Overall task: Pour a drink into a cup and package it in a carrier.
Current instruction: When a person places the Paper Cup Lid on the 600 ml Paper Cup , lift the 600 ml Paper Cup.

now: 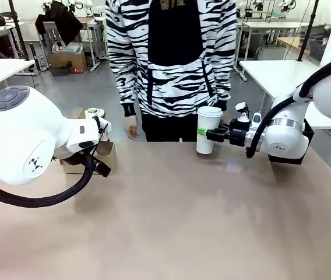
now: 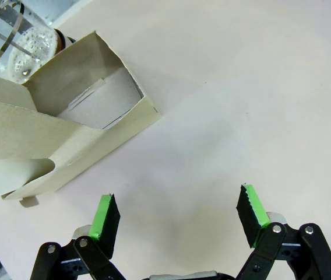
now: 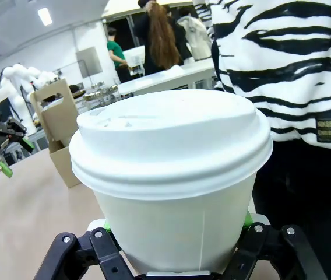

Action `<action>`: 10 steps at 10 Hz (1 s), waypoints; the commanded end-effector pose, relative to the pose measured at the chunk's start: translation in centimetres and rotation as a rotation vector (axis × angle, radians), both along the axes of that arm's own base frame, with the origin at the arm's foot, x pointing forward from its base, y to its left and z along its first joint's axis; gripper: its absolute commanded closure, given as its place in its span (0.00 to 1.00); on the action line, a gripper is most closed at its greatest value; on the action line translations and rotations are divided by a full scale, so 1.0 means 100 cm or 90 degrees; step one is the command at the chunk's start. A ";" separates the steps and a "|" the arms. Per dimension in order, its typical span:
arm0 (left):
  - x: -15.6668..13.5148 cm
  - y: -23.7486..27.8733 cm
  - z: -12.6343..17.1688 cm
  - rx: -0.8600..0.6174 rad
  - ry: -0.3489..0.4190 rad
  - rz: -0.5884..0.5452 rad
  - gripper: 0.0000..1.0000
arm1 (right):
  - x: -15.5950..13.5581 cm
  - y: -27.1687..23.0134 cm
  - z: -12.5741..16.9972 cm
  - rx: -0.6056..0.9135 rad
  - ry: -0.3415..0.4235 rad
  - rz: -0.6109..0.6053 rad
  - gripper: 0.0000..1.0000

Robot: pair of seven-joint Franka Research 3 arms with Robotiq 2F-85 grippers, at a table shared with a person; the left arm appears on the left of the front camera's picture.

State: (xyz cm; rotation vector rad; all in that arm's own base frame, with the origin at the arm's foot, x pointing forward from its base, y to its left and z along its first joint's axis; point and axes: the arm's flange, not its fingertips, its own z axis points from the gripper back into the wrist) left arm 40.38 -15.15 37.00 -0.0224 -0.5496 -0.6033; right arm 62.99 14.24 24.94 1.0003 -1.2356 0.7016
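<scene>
The right arm reaches in level from the right side, its wrist straight and its right pincer held sideways, clamped on the cup at mid height. The cup stands upright with a white lid at the far edge of the counter, just in front of the person. Whether its base touches the counter I cannot tell. The left arm bends down from the left side, and the left pincer points at bare counter with its fingers wide apart and nothing between them. The carrier sits just beside that pincer, far from the cup, with a clear jug behind it.
</scene>
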 end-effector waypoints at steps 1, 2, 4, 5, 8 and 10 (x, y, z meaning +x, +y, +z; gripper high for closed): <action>0.000 0.000 0.000 -0.001 0.000 -0.001 0.00 | 0.000 0.002 0.004 0.004 0.004 0.001 0.19; 0.000 0.000 0.000 -0.001 0.000 -0.001 0.00 | 0.000 0.002 0.004 0.004 0.004 0.001 0.19; 0.000 0.000 0.000 -0.001 0.000 -0.001 0.00 | 0.000 0.002 0.004 0.004 0.004 0.001 0.19; 0.000 0.000 0.000 -0.001 0.000 -0.001 0.00 | 0.000 0.002 0.004 0.004 0.004 0.001 0.19; 0.000 0.000 0.000 -0.001 0.000 -0.001 0.00 | -0.006 0.000 0.019 -0.012 -0.009 0.001 0.19; 0.000 0.000 0.000 -0.001 0.000 -0.001 0.00 | -0.023 0.001 0.068 -0.037 -0.038 0.018 0.19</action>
